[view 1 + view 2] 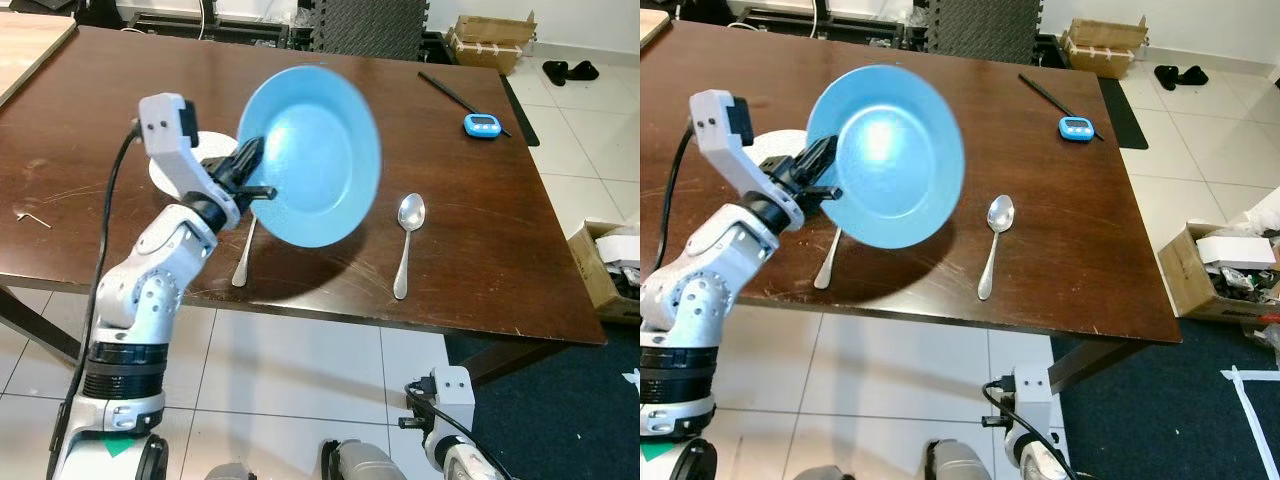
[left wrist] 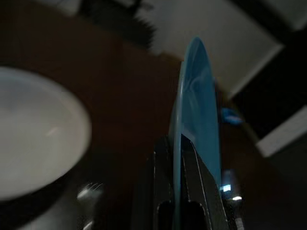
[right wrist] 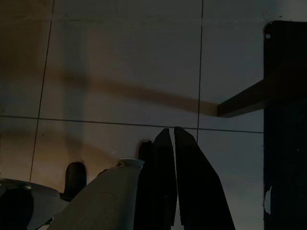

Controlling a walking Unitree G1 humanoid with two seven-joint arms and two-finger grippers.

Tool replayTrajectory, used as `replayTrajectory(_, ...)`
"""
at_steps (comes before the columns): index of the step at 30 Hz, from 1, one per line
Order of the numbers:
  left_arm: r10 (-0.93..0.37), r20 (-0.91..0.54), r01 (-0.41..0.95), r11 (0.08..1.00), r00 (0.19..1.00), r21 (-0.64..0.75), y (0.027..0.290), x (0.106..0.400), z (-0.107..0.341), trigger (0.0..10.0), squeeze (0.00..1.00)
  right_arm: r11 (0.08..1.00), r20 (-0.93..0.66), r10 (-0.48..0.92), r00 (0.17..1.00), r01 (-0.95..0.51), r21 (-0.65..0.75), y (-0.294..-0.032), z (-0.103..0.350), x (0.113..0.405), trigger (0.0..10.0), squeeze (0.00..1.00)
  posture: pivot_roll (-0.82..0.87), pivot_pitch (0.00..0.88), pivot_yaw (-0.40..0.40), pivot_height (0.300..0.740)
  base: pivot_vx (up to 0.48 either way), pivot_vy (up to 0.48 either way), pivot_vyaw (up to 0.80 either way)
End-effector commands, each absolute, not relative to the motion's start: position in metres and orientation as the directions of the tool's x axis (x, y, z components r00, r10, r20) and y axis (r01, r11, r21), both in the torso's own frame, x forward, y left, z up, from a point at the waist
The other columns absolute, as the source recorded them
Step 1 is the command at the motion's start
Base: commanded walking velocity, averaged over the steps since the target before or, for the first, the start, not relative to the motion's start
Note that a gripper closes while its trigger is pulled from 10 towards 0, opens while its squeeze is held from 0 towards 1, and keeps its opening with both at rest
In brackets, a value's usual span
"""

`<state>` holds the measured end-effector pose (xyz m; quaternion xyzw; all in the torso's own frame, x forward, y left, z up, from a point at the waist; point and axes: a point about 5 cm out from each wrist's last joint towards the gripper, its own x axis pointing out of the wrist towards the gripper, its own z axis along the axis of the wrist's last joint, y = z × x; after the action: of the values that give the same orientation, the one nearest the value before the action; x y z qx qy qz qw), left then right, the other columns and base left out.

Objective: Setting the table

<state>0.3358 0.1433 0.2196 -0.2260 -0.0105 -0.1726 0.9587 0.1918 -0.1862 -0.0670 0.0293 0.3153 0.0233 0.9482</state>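
My left gripper [image 1: 252, 170] is shut on the rim of a blue plate [image 1: 312, 155], holding it tilted on edge above the dark wooden table [image 1: 480, 230]. In the left wrist view the blue plate [image 2: 196, 115] stands edge-on between my black fingers [image 2: 165, 191]. A spoon [image 1: 406, 240] lies on the table right of the plate. A second utensil [image 1: 244, 258] lies beneath the plate's left side. A white plate [image 1: 205, 150] sits behind my left wrist. My right gripper [image 3: 172, 136] hangs over the floor tiles with its fingers shut.
A blue timer [image 1: 482, 125] and a black stick [image 1: 455, 95] lie at the table's far right. A small metal key [image 1: 32, 217] rests near the left edge. Cardboard boxes [image 1: 605, 265] stand on the floor to the right. A dark rug [image 1: 560, 400] lies below.
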Motion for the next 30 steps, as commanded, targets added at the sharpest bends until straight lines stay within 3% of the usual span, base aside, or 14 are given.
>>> replayTrajectory(1,-0.293,0.021,0.269,0.845,0.956,-0.462,0.149,0.337,0.208,10.0,0.00,0.998,-0.607,0.055,0.793,-0.020,0.065,-0.189,-0.069,0.186,10.0,0.00,0.03,0.092,-0.008,0.740,0.000,0.000,0.00)
replayTrajectory(5,-0.287,-0.012,0.247,0.842,0.958,-0.481,0.152,0.338,0.203,10.0,0.00,0.998,-0.608,0.057,0.792,-0.022,0.065,-0.189,-0.070,0.186,10.0,0.00,0.03,0.098,-0.016,0.740,0.000,0.000,0.00)
replayTrajectory(8,-0.317,-0.038,0.234,0.771,0.948,-0.592,0.144,0.338,0.197,10.0,0.00,0.998,-0.608,0.060,0.791,-0.028,0.063,-0.189,-0.069,0.187,10.0,0.00,0.03,0.099,-0.018,0.740,0.000,0.000,0.00)
replayTrajectory(16,-0.376,-0.055,0.237,0.684,0.925,-0.690,0.128,0.337,0.196,10.0,0.00,0.998,-0.604,0.059,0.794,-0.028,0.062,-0.189,-0.068,0.189,10.0,0.00,0.03,0.101,-0.019,0.740,0.000,0.000,0.00)
replayTrajectory(24,-0.359,-0.129,0.189,0.724,0.924,-0.663,0.130,0.336,0.188,10.0,0.00,0.998,-0.606,0.058,0.793,-0.026,0.061,-0.189,-0.068,0.189,10.0,0.00,0.03,0.102,-0.018,0.740,0.000,0.000,0.00)
replayTrajectory(30,-0.285,-0.221,0.080,0.762,0.933,-0.643,0.144,0.335,0.177,10.0,0.00,0.998,-0.611,0.056,0.789,-0.025,0.059,-0.190,-0.069,0.188,10.0,0.00,0.03,0.104,-0.021,0.740,0.000,0.000,0.00)
